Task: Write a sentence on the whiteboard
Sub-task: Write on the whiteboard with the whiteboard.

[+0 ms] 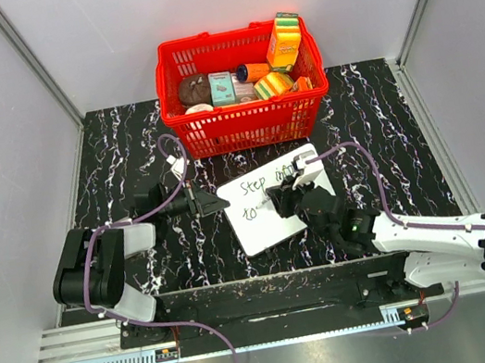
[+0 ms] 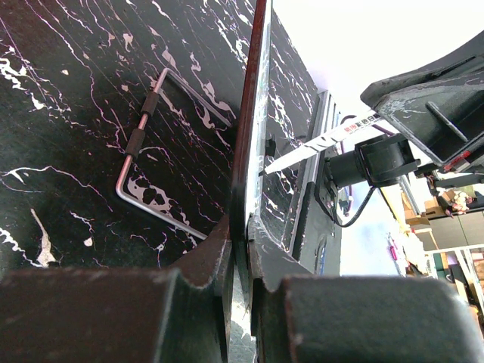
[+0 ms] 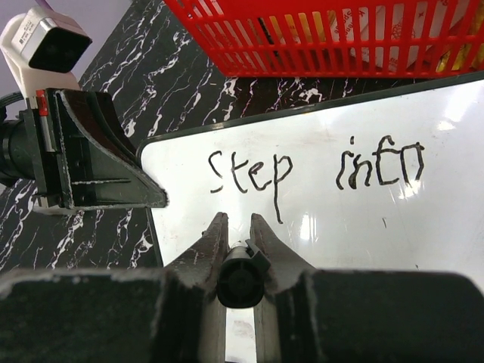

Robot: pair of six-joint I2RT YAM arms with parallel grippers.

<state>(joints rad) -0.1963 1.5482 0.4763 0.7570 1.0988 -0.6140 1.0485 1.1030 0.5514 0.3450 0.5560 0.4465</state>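
Black marble-patterned table [image 1: 125, 155] carries one whiteboard [image 1: 268, 230] at its middle, lying flat and turned a little so its long edges run toward between 2 and 3 o'clock. On it the sentence [image 1: 266, 182] stands in two lines of thin black script. The upper line has two words, "Step into". Of the lower line only "to" shows from above, since the right arm covers whatever lies past it, and the right wrist view hides that line behind its own fingers. One marker [image 3: 240, 276] is pinched in the right gripper [image 1: 285, 200], whose fingers are pressed against the barrel. The barrel is seen end-on from that wrist, so its tip is out of sight there. In the left wrist view the tip meets the board. At the board's 9 o'clock edge the left gripper [image 1: 212, 203] is clamped on the rim, one finger above and one below. One red basket [image 1: 249, 124] stands at 12 o'clock, just beyond the board's far edge. It is packed with boxes and packets too crowded to count. The left arm base sits at 8 o'clock, the right one at 4 o'clock.
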